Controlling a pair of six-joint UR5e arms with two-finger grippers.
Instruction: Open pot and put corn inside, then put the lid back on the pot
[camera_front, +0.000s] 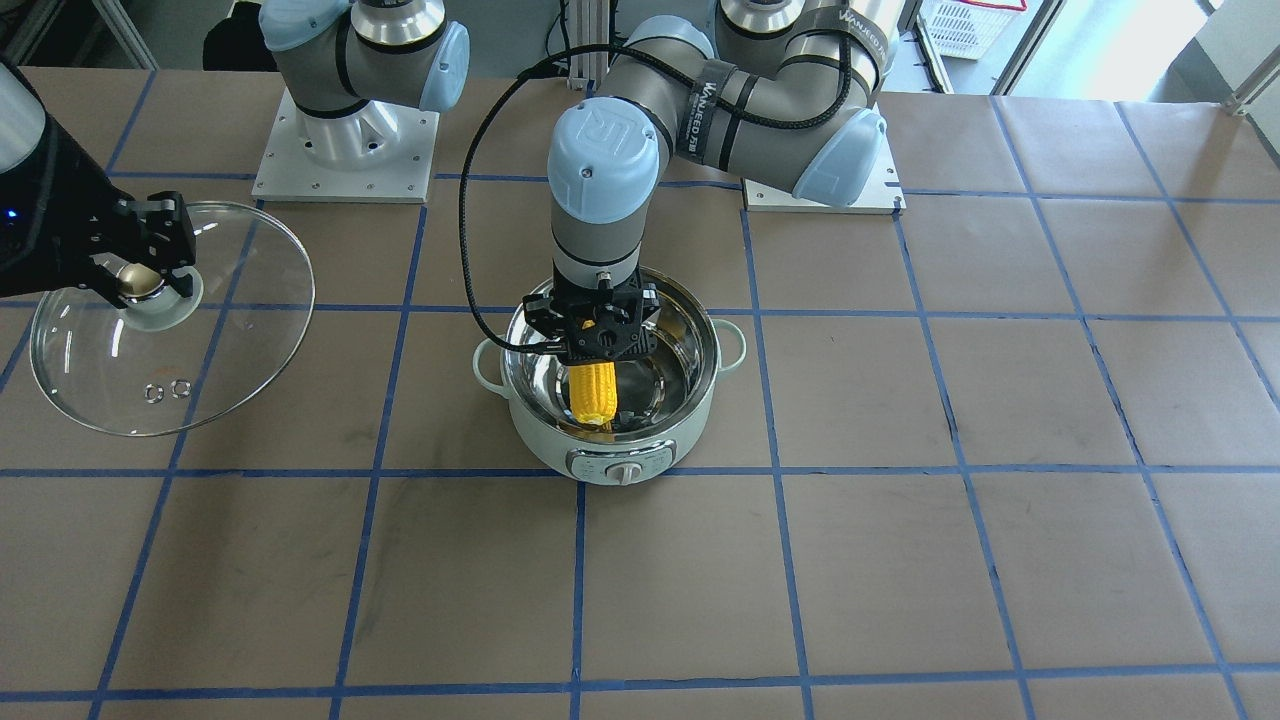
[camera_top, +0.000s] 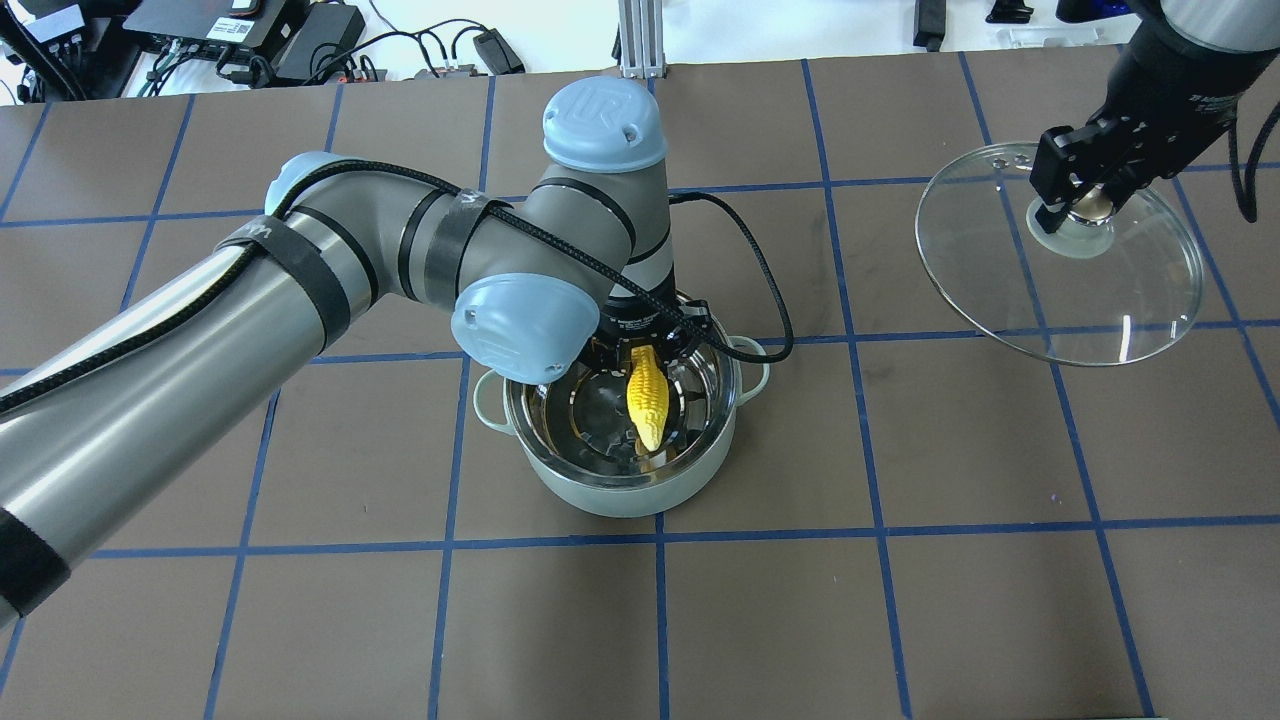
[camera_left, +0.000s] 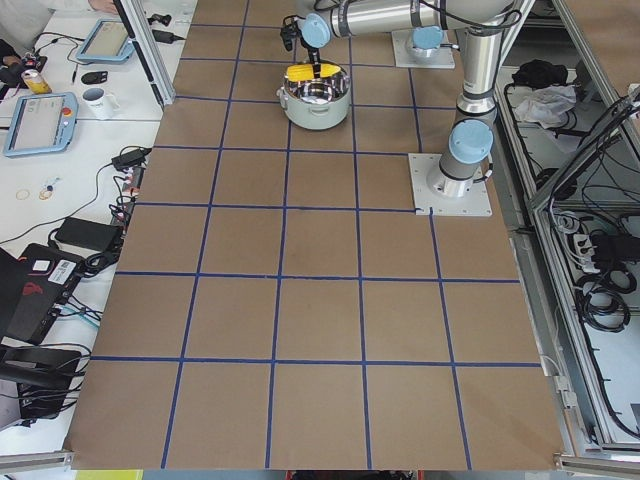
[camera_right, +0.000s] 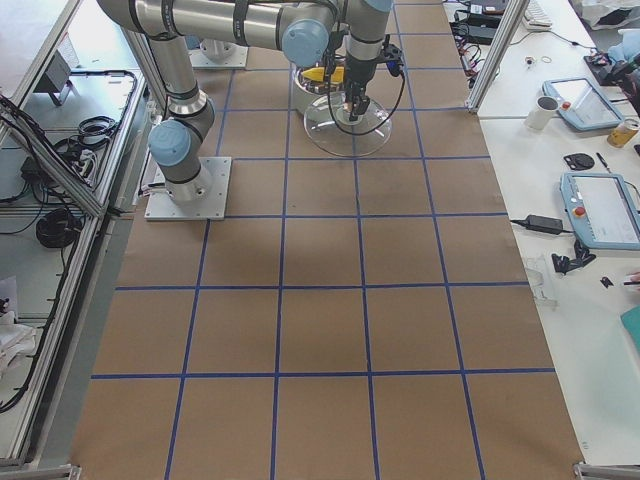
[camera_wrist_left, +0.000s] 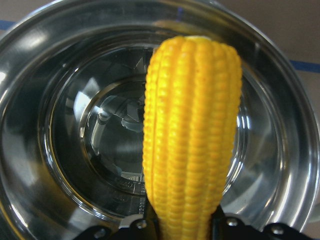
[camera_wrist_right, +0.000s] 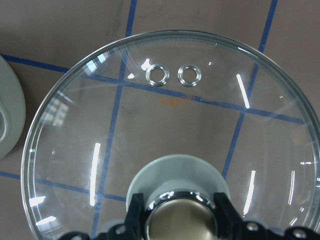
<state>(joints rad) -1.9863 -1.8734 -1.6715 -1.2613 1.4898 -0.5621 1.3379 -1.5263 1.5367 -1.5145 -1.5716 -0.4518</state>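
While the left tool (camera_top: 645, 348) is clamped around the middle of the corn (camera_top: 647, 398), the cob is held roughly level at the mouth of the open pot (camera_top: 620, 490). One end is near the wall on the side away from the robot. The tip is clear of the steel floor, though the mirror reflections confuse the depth.

The step in hand looks like the release. It would go best with the cob lowered until it bears on the bottom and lies flat. The jaws should then part only enough to free it. The cob seems shorter than the bowl is wide, so it should lie flat below the rim, clear of the lid (camera_top: 1000, 270). The tool should leave straight up, clear of the rim and loop handles.

To the right, well apart from the pot, the right tool (camera_top: 1080, 205) grips the lid's ball knob and holds the glass tilted above the counter (camera_top: 900, 600).

The corn is bright yellow with neat kernel rows and a plastic sheen, and it narrows toward one end. The pot is pale mint with a shiny steel bowl and a front dial. The lid is clear domed glass with two metal-ringed vents.
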